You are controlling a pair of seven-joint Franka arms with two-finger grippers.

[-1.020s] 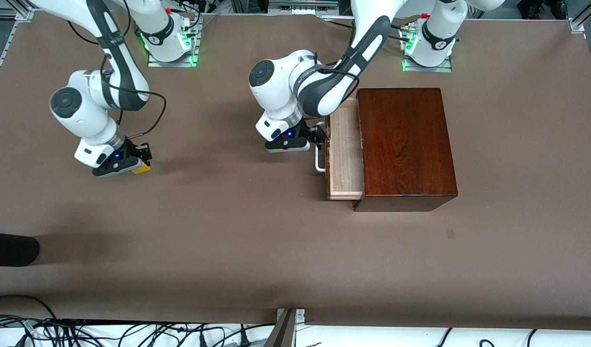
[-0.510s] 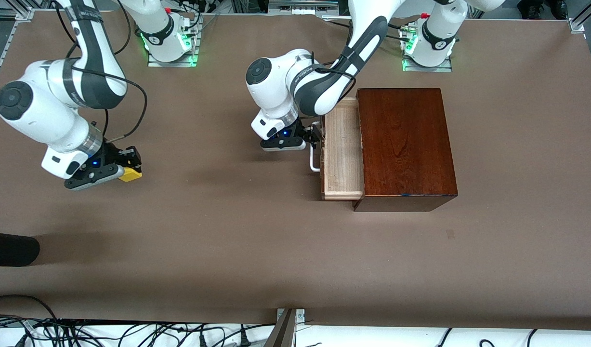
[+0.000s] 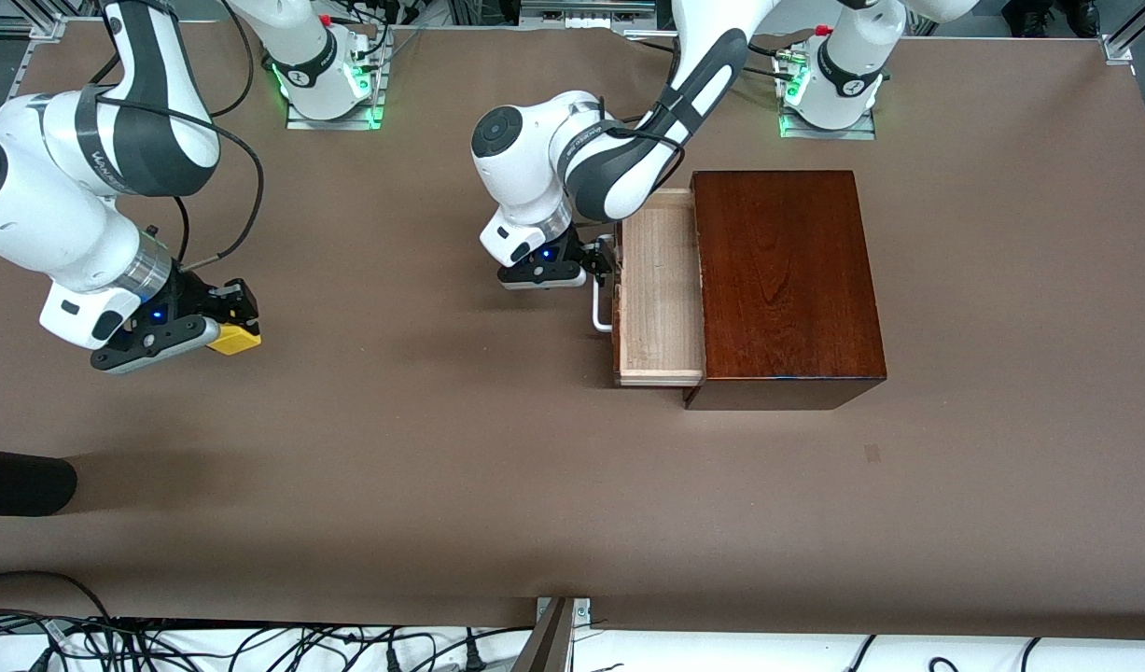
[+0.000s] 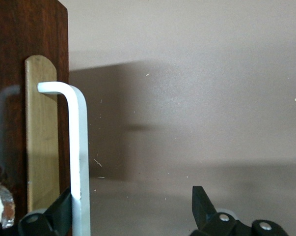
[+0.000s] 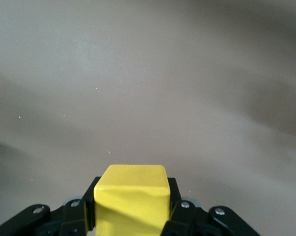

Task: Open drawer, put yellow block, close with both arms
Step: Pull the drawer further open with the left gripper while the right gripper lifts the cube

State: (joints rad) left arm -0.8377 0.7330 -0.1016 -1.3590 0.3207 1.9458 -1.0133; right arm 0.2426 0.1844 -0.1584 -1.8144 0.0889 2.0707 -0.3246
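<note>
Right end effector [image 3: 219, 322] around bright yellow cube [image 5: 132, 200]

I count two white arms on my screens, one from each base, and so two black end effectors: the right end effector [image 3: 219, 322] and the left end effector [image 3: 598, 264]. There is one yellow block [image 3: 235, 338], a single cube clamped in the right one. I see one dark mahogany box [image 3: 785, 280] on the one brown worktop [image 3: 423, 448], with one pale-wood drawer [image 3: 654, 285] in it. That drawer carries one white bar handle [image 3: 599, 313]. Two green-lit base plates stand at the worktop's top edge.
</note>
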